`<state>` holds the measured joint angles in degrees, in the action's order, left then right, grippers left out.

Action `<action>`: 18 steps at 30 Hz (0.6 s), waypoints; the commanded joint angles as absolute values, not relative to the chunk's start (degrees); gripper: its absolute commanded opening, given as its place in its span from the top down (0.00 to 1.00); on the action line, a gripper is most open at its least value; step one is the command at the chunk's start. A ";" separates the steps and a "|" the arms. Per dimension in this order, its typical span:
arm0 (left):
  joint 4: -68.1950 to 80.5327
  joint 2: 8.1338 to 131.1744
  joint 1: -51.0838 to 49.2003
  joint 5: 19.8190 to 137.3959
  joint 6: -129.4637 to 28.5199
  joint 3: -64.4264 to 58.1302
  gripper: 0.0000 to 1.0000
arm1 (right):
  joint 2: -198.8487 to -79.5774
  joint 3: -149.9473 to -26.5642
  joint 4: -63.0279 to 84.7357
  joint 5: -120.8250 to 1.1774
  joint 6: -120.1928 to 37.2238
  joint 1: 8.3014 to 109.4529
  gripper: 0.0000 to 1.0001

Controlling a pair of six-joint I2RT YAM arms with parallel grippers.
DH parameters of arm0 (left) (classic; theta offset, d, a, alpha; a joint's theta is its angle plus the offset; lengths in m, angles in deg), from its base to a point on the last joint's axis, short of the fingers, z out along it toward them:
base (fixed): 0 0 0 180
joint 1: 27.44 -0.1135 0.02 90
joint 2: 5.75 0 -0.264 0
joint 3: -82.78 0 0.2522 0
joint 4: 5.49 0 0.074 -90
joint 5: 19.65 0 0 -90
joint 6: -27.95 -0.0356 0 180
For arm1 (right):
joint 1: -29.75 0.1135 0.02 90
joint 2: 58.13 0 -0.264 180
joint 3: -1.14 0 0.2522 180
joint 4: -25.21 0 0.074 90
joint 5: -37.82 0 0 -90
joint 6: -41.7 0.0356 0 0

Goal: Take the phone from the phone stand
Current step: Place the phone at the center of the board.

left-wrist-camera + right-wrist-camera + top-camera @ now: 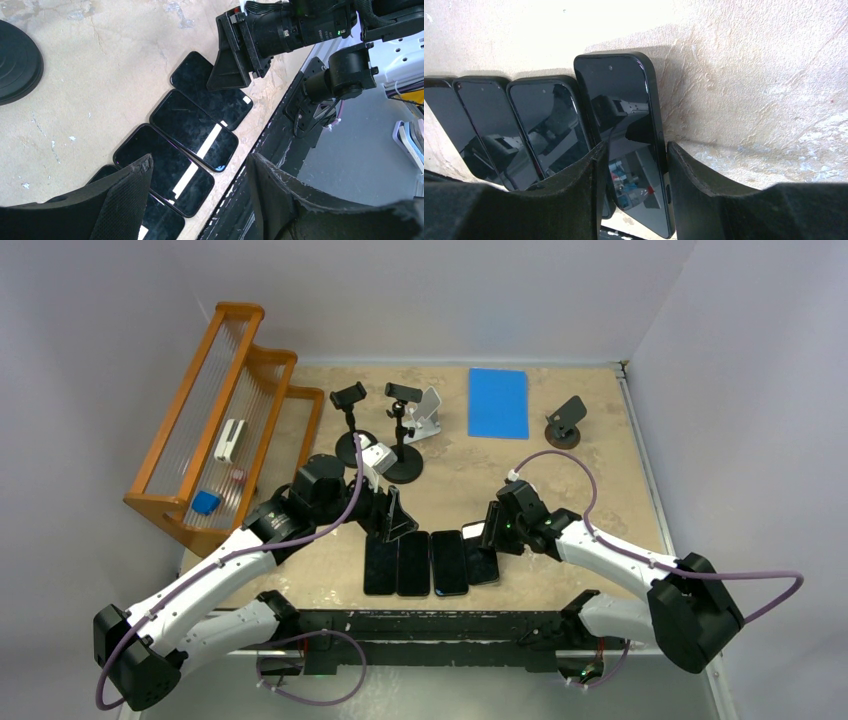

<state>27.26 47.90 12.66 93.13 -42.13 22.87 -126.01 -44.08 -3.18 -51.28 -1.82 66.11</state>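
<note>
The right tool [636, 155] covered part of the far end of the rightmost phone [621, 110], and whether its fingers [579, 200] pressed the edges could not be told. The leftmost phone [436, 115] ran off at nine o'clock. In the wooden rack [240, 312] the items [229, 440] were too small to name.

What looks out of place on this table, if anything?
In the row of four phones by the near edge, three lie even and parallel, but the rightmost phone sits skewed and further back than its neighbours. The right gripper hangs open just over it.
</note>
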 commanded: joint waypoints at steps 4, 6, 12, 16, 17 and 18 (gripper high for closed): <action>26.35 47.16 12.34 93.99 -42.26 22.81 0.34 | -126.03 -44.68 -3.76 -49.72 -0.53 66.36 0.51; 26.37 47.24 12.30 94.03 -42.19 22.87 0.34 | -126.07 -44.70 -3.84 -49.55 -0.42 66.38 0.51; 26.31 47.33 12.27 94.16 -42.19 22.80 0.34 | -126.25 -44.82 -4.10 -49.21 -0.34 66.36 0.51; 26.34 47.41 12.32 94.17 -42.19 22.81 0.34 | -126.42 -44.79 -4.28 -48.55 -0.04 66.40 0.50; 26.34 47.42 12.32 94.16 -42.19 22.80 0.34 | -126.50 -44.80 -4.28 -48.44 0.10 66.36 0.50; 26.31 47.42 12.34 94.27 -42.19 22.81 0.34 | -126.59 -44.83 -4.28 -48.28 0.16 66.38 0.50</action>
